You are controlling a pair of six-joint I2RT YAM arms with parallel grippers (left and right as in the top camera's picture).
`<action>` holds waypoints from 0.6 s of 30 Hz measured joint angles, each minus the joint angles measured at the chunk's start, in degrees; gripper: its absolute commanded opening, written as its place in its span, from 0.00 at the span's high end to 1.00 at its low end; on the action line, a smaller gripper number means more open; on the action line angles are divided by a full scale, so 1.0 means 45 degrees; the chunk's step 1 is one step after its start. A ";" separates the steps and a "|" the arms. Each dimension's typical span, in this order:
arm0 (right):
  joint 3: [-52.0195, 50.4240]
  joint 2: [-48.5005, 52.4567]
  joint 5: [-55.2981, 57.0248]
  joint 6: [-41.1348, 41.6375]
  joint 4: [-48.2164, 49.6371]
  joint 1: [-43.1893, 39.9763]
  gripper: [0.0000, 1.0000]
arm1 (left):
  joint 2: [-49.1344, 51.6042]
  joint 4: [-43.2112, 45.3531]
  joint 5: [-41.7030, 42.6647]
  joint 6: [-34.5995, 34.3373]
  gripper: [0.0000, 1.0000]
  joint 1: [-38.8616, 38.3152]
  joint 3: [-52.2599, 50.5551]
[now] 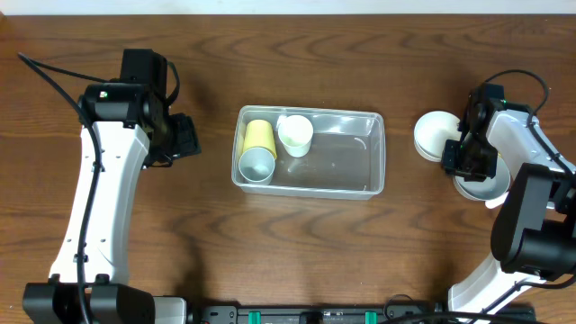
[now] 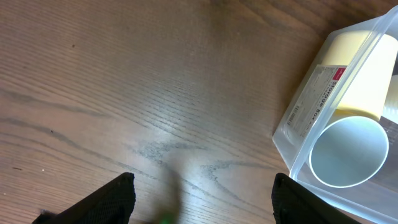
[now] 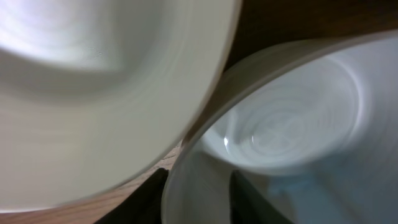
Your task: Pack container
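The left hand (image 2: 204, 198) hangs spread over bare surface (image 2: 124, 93). Mid-surface, the clear container (image 1: 310, 191) holds a yellow cup (image 1: 259, 135) and a white cup (image 1: 295, 135) at its left end. By the right edge, the right hand (image 1: 456, 158) straddles the rim of a white bowl (image 3: 280, 124); whether it pinches, I cannot tell.

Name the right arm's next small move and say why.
Probably clamp the right gripper firmly onto the rim of the white bowl before any lift. In the wrist view its fingers straddle that rim, but a firm grip is not clear. The container has bare floor on its right side to receive the bowl.
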 measured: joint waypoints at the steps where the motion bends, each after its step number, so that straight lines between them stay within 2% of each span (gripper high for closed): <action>1: 0.0000 0.0000 -0.0010 0.0000 0.0000 0.0000 0.76 | 0.0000 0.0000 0.0000 0.0000 0.29 0.0000 0.0000; 5: 0.0000 0.0000 -0.0005 0.0049 -0.0005 0.0000 0.86 | 0.0000 0.0000 0.0005 0.0000 0.29 0.0000 0.0000; 10: 0.0000 0.0000 -0.0015 0.0092 -0.0005 0.0000 0.89 | 0.0000 0.0000 0.0000 0.0000 0.29 0.0000 0.0000; 13: 0.0000 0.0000 -0.0019 0.0068 0.0000 0.0000 0.98 | 0.0000 0.0000 0.0000 0.0000 0.29 0.0000 0.0000; 18: 0.0000 0.0000 0.0185 0.0131 -0.0034 0.0068 0.99 | 0.0000 0.0000 0.0000 0.0000 0.29 0.0000 0.0000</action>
